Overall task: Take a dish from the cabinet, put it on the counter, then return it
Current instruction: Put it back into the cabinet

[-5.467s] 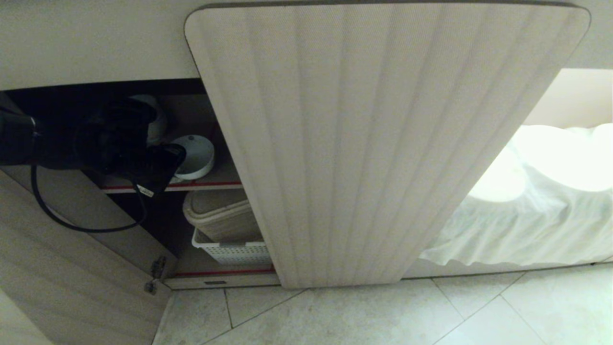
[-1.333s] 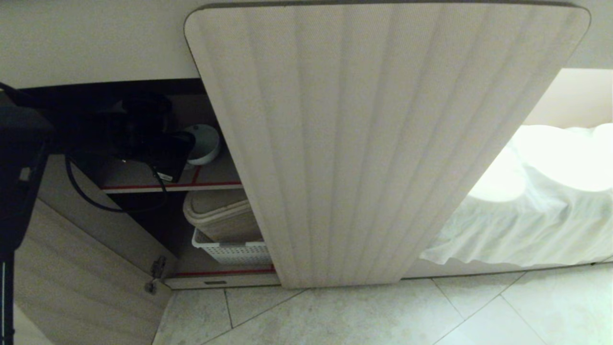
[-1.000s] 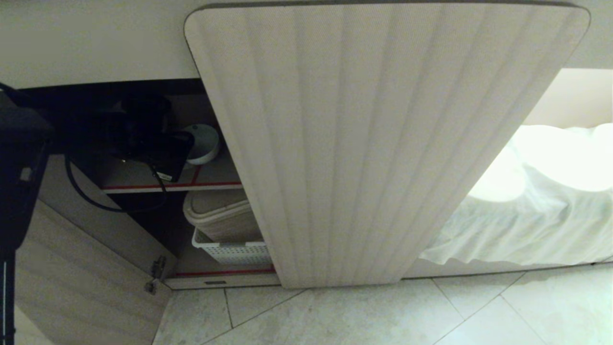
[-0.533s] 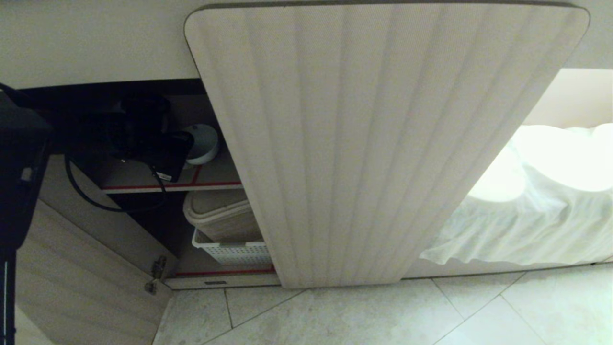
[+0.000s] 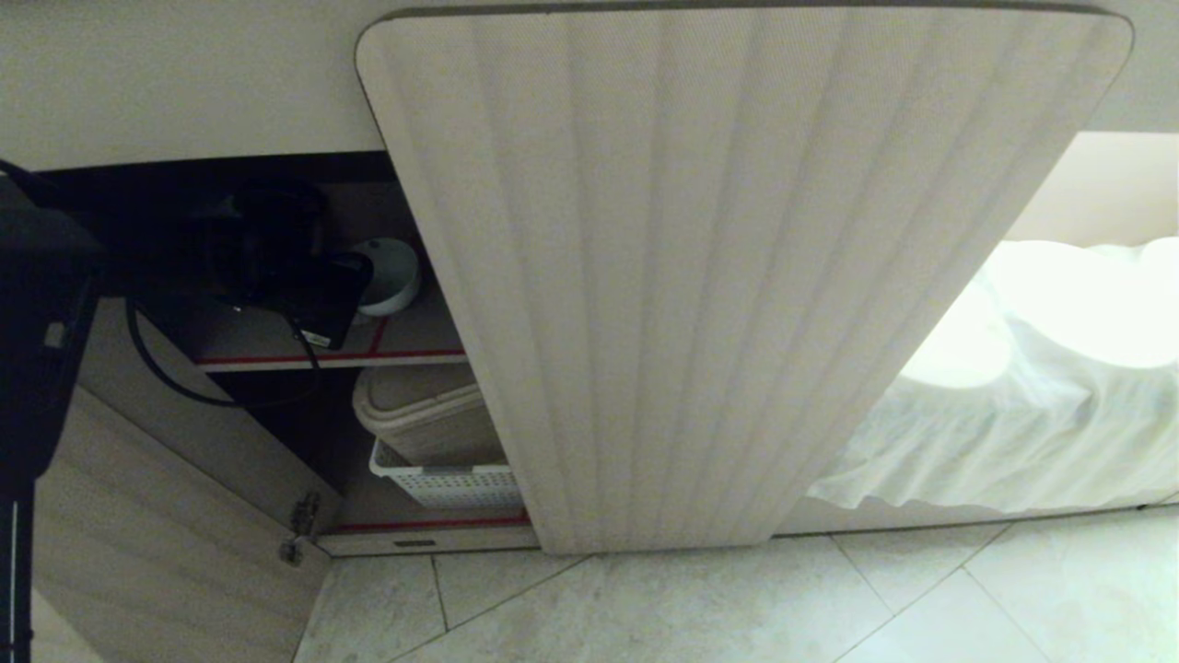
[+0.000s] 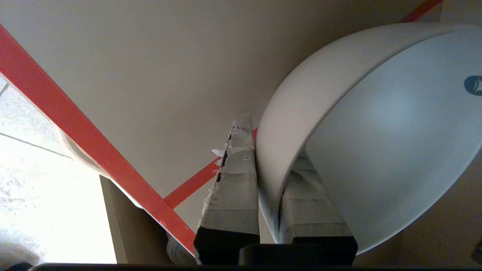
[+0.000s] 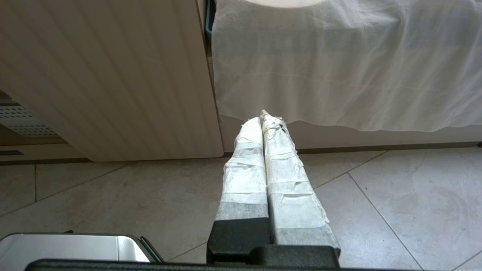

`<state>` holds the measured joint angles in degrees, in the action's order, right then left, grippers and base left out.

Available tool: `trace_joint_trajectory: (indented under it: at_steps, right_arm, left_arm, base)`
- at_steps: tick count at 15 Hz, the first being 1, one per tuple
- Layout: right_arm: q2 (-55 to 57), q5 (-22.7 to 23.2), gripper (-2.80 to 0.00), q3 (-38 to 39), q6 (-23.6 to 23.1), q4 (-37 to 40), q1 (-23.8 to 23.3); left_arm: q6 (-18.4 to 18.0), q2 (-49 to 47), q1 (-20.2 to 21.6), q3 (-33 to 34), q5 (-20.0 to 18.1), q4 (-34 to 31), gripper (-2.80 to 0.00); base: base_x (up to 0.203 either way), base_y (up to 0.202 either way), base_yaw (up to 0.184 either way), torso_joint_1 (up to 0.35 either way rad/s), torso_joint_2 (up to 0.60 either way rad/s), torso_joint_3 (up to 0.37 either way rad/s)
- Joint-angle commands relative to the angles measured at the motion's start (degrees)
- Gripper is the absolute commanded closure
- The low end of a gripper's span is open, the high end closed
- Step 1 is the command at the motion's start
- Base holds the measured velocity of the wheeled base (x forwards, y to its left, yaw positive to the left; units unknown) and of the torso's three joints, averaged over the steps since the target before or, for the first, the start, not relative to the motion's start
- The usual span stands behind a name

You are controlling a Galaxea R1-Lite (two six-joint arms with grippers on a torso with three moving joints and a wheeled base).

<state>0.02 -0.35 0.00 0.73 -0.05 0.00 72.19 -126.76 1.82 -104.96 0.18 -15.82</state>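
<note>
The cabinet (image 5: 737,276) is taking up most of the scene, one tall beige fluted door standing closed in the middle and the other door (image 5: 138,534) hanging open at the lower left, showing a dark inside with shelves edged in red tape (image 5: 332,357). To the right, a white cloth (image 5: 1013,424) is draping over a bright opening, and pale floor tiles (image 5: 691,608) are running along the bottom. On the lower shelf a beige bin (image 5: 424,414) is sitting in a white perforated basket (image 5: 451,483). On the upper shelf the black left arm is reaching in, a cable looping beneath it, and the left gripper (image 6: 269,150) is pinching the rim of the bowl (image 5: 391,274): one tape-wrapped finger is lying against the outer wall and the other is sitting inside. The bowl is plain white, round and deep, smooth and glossy, with a small dark mark on its inner surface, and it is tilting on its side with the mouth turned away from the shelf board. It is hanging just above the upper shelf, beside a crossing strip of red tape. The right gripper (image 7: 265,118) is hanging low over the floor in front of the white cloth, its two taped fingers pressing together with nothing between them.
</note>
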Motion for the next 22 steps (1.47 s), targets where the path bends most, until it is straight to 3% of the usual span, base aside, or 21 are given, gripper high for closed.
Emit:
trace_joint_trajectory:
  at_steps: [1, 2, 14, 22]
  right_arm:
    - [0.0, 0.0, 0.00, 0.0, 0.0, 0.0, 0.0]
    - [0.0, 0.0, 0.00, 0.0, 0.1, 0.0, 0.1]
    - [0.0, 0.0, 0.00, 0.0, 0.0, 0.0, 0.0]
    - [0.0, 0.0, 0.00, 0.0, 0.0, 0.0, 0.0]
  left_arm:
    - [0.4, -0.2, 0.0, 0.0, 0.0, -0.2, 0.00]
    - [0.4, -0.4, 0.0, 0.0, 0.0, -0.2, -2.80]
    - [0.5, -0.2, 0.2, -0.2, 0.2, -0.1, -2.80]
    - [0.7, 1.2, 0.3, 3.0, 0.2, -0.1, -2.80]
  base:
    - [0.000, 0.000, 0.000, 0.000, 0.00, 0.000]
    - [0.000, 0.000, 0.000, 0.000, 0.00, 0.000]
    - [0.000, 0.000, 0.000, 0.000, 0.00, 0.000]
    - [0.000, 0.000, 0.000, 0.000, 0.00, 0.000]
